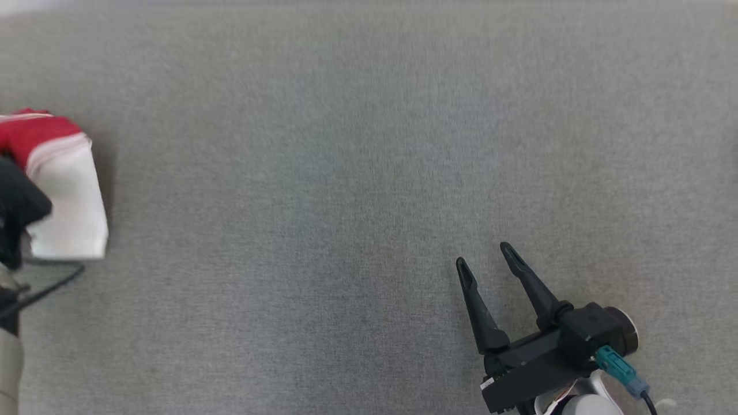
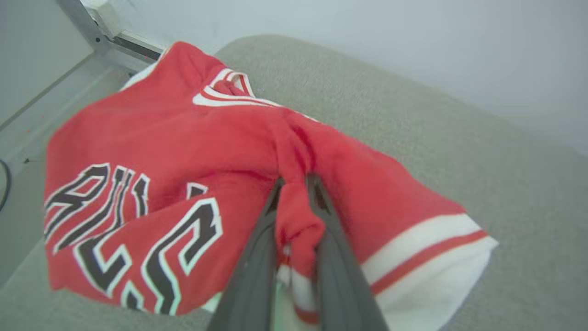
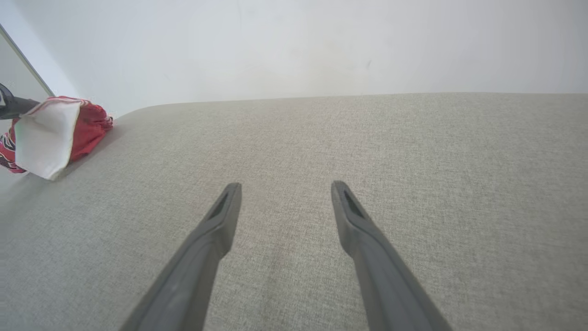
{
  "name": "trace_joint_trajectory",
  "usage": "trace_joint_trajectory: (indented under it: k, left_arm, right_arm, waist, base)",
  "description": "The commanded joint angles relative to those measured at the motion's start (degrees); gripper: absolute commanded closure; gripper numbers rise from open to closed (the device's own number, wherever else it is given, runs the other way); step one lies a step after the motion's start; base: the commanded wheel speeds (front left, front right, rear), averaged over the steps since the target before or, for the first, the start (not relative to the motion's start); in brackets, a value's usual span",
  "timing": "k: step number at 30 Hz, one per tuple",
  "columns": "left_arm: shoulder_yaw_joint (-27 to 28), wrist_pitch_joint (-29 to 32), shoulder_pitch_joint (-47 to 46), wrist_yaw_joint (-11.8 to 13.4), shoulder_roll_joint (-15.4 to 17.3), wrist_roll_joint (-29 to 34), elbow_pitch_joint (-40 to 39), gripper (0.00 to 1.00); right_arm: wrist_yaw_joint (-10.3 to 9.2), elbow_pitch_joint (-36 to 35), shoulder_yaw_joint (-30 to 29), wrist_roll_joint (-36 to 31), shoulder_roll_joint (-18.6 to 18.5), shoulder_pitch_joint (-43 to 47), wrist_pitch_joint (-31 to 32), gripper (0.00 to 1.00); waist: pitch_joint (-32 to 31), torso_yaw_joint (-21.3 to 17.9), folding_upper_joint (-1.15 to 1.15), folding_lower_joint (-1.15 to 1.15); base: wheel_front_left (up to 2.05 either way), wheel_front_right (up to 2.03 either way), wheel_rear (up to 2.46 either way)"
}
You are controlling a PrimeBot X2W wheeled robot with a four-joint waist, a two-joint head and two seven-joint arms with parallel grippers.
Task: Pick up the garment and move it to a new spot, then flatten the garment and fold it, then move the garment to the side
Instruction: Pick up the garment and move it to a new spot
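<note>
**Grey fabric surface with one garment and two grippers.** The grey surface [image 1: 369, 144] spans the head view from edge to edge. Its far edge is rounded and meets a pale wall [image 3: 294, 41] in the right wrist view.

The one garment [image 1: 63, 190], a red jersey with white-and-red trim and black, white-outlined lettering, lies bunched at the far left of the surface. In the right wrist view it [image 3: 50, 133] sits by the rounded far-left corner. Whether any of it hangs past the left edge cannot be told.

The left gripper [image 2: 295, 180] has its two fingers drawn in on a ridge of the red cloth [image 2: 183, 151], which is pinched between them. In the head view it is a dark mass [image 1: 17, 207] at the left border, overlapping the garment.

The right gripper [image 1: 483, 253] is at the lower right, well apart from the garment. Its two fingers are spread and nothing is between them [image 3: 284, 188], with bare fabric under and ahead of the tips.

From the garment's white hem rightward to the right gripper, and on to the wall, the surface is open.

A grey metal frame [image 2: 92, 32] stands beyond the garment in the left wrist view.

Count: one garment, two grippers, two fingers on each.
</note>
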Motion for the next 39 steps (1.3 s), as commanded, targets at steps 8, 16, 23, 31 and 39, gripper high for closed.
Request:
trace_joint_trajectory:
  k: [8, 16, 23, 31, 39]
  left_arm:
    - [-4.7, -0.4, -2.3, -2.1, -1.2, 1.4, -11.7, 1.0]
    - [-11.9, 3.8, 1.5, -2.5, -7.1, -2.3, -32.0, 1.0]
    - [-16.2, 7.8, 6.3, -2.1, -10.3, -4.0, -47.1, 1.0]
    - [-20.3, 8.0, 14.2, -0.6, -14.6, -4.3, -52.5, 1.0]
    - [-26.4, 3.0, 22.0, -0.7, -17.9, -4.5, -42.8, 1.0]
  right_arm:
    - [-0.14, 4.8, -0.9, 1.4, 1.6, 1.5, -3.2, 0.0]
    - [-0.15, 7.3, -1.3, 2.0, 2.3, 2.3, -4.8, 0.0]
    - [-0.14, 8.1, -0.5, 2.3, 2.5, 2.6, -5.1, 0.0]
    - [-0.14, 8.5, 0.3, 3.2, 2.5, 2.5, -5.6, 0.0]
    - [-0.14, 9.0, 1.2, 4.3, 2.5, 0.8, -6.2, 0.0]
  waist:
    - [-10.6, -0.6, -0.01, -0.01]
    - [-15.8, -5.8, -0.01, -0.01]
    - [-17.4, -12.4, -0.01, -0.01]
    - [-16.1, -17.8, -0.01, -0.01]
    - [-13.3, -20.4, -0.01, -0.01]
  base:
    - [0.0, 0.0, 0.0]
    - [0.0, 0.0, 0.0]
    - [0.0, 0.0, 0.0]
    - [0.0, 0.0, 0.0]
    - [0.0, 0.0, 0.0]
